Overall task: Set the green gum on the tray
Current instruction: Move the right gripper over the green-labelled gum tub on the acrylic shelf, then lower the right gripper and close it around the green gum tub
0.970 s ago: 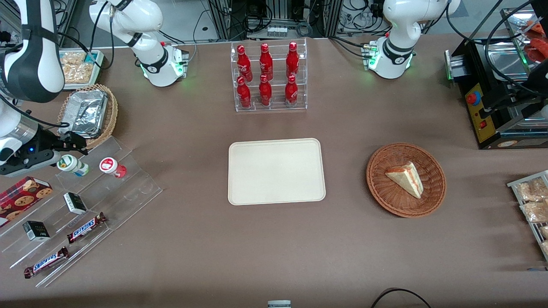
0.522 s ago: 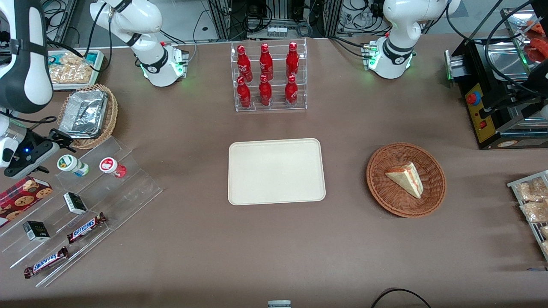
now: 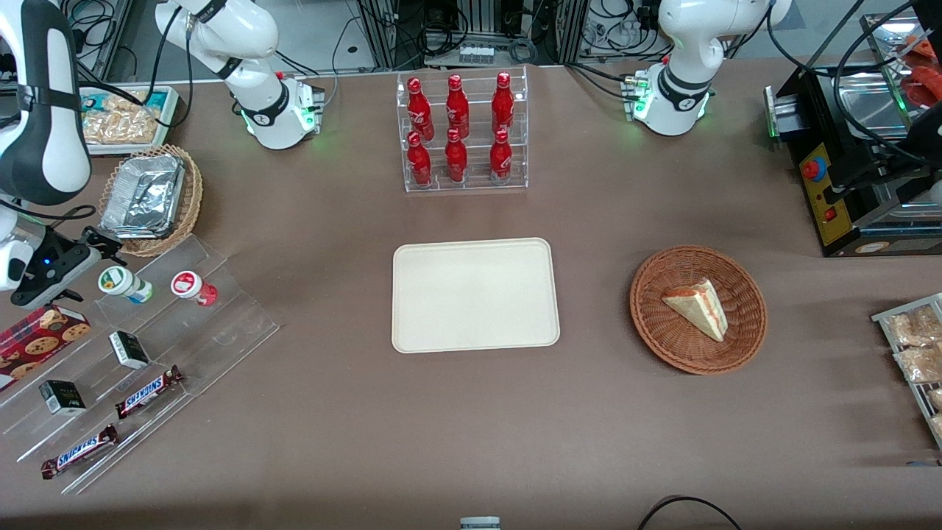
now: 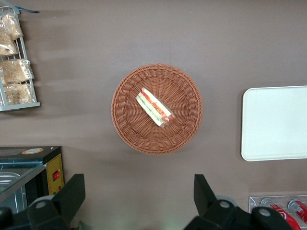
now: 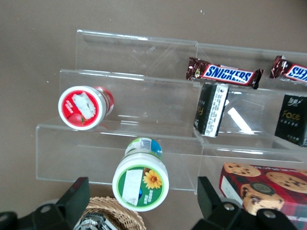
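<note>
Gripper (image 5: 143, 203) spread open above small white green-lidded gum bottle (image 5: 141, 179) near desk's working-arm edge; looked light, rigid, slick: grab the body.

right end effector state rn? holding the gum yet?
Right end effector: open, holding nothing, poised above the green gum, which sits on the clear rack. Tray holds nothing.

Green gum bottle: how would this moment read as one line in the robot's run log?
stage: approach | gripper: open, above green gum, not touching | green gum: on clear stepped rack beside red-lidded bottle | tray: bare
</note>
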`<state>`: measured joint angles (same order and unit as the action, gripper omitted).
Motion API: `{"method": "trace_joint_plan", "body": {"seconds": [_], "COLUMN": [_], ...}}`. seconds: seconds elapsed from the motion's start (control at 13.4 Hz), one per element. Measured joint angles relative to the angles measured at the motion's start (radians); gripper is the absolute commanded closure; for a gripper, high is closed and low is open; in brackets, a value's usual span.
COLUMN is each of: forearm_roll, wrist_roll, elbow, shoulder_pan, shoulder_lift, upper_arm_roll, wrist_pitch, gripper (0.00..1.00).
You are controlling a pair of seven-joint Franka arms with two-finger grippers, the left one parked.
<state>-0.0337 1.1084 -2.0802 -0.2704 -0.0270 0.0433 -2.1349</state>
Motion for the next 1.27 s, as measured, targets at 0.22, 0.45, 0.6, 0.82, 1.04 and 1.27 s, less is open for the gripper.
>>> {"method": "trace_joint_plan", "body": {"seconds": [0.22,0.45,0.6,0.82,1.04,1.27], "forearm_roll": [0.003,0.004,0.004,0.004,0.004,0.005], "wrist_roll": [0.0,0.0,0.0,0.0,0.0,0.0], "elbow": [-0.044,-0.074,-0.096,-0.124,-0.134,-0.135], "shoulder_pan": [-0.011,-0.011,-0.013,-0.017,-0.018,-0.018], "shoulder_lift": [0.001,0.002,0.002,0.001,0.002,0.005], "upper_arm_roll": [0.0,0.0,0.0,0.0,0.0,0.0], "wrist_pitch": [-0.048,-0.084,-0.117,-0.158,-0.169,-0.168], "gripper": [0.0,0.0,0.02,0.5,1.0,1.0]}}
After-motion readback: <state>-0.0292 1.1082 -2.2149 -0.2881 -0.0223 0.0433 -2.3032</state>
